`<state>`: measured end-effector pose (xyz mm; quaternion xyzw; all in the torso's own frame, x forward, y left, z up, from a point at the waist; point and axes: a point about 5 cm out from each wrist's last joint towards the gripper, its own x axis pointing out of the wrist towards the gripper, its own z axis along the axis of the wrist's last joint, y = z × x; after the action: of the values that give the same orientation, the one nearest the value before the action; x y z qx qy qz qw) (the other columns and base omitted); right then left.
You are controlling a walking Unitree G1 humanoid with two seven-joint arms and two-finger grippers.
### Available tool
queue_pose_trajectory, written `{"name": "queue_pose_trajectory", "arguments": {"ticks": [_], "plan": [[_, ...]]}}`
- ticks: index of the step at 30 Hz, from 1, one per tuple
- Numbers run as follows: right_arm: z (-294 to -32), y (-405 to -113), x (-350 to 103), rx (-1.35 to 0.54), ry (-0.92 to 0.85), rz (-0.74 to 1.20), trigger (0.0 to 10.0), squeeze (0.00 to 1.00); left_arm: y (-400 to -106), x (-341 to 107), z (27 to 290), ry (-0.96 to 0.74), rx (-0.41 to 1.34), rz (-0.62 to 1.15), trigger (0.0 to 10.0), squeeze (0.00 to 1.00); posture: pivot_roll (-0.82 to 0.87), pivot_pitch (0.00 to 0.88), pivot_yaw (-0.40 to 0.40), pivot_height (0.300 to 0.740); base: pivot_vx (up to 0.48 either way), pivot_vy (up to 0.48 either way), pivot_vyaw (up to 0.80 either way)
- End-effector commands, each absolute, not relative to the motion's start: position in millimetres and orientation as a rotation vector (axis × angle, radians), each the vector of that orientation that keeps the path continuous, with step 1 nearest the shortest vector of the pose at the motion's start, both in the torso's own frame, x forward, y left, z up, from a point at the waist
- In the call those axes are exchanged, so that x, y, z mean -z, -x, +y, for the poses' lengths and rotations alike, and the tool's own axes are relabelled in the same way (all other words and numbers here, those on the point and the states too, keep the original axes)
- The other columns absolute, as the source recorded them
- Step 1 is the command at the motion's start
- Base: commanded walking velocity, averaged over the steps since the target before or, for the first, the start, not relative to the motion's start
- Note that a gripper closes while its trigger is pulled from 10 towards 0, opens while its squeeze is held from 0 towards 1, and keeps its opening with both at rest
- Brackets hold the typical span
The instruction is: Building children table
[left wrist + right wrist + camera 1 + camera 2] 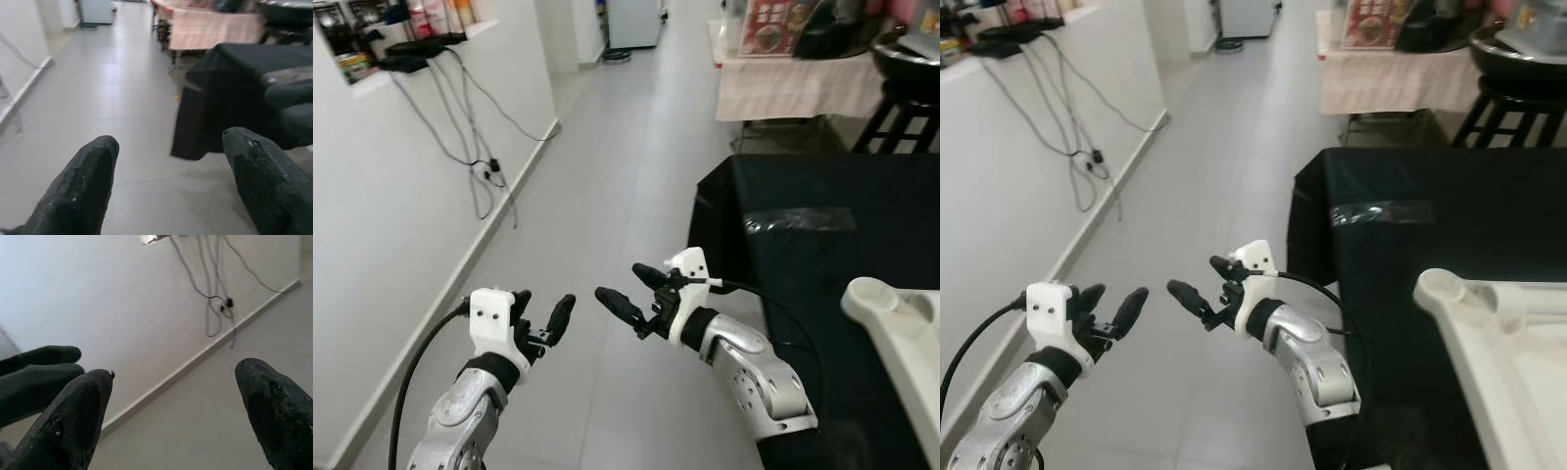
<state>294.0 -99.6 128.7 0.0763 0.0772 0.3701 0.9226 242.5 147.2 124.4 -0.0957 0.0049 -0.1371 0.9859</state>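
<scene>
This is a home corridor: a grey tiled floor (607, 196), a white wall (401, 225) with hanging cables (475, 147) at 10 o'clock, a cloth-covered table (798, 83) at 1 o'clock.

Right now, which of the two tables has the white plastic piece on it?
The near table, draped in black cloth, at the robot's right. The white piece lies on its near corner. The far table wears a pale cloth and carries other things.

Both silver arms are raised in front of the body, forearms angled inward toward each other. The left gripper (542, 315) holds nothing, its black fingers spread apart and pointing forward. The right gripper (632, 291) points across toward the left one, fingers likewise parted and empty
</scene>
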Motion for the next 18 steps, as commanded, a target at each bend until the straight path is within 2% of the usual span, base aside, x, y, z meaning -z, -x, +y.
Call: {"name": "queue_pose_trajectory", "arguments": {"ticks": [1,18], "plan": [[-95.8,-293.8,-128.1,-0.773,-0.176,0.162,10.0,0.00,-241.3,-123.4,152.0,0.178,0.268,0.013,10.0,0.00,-0.08,0.014,0.036,0.740,0.428,0.000,0.00],[-94.7,-295.2,-129.3,-0.772,-0.188,0.160,10.0,0.00,-242.7,-125.3,153.8,0.180,0.271,0.006,10.0,0.00,-0.08,0.022,0.041,0.740,0.426,0.000,0.00]]}}
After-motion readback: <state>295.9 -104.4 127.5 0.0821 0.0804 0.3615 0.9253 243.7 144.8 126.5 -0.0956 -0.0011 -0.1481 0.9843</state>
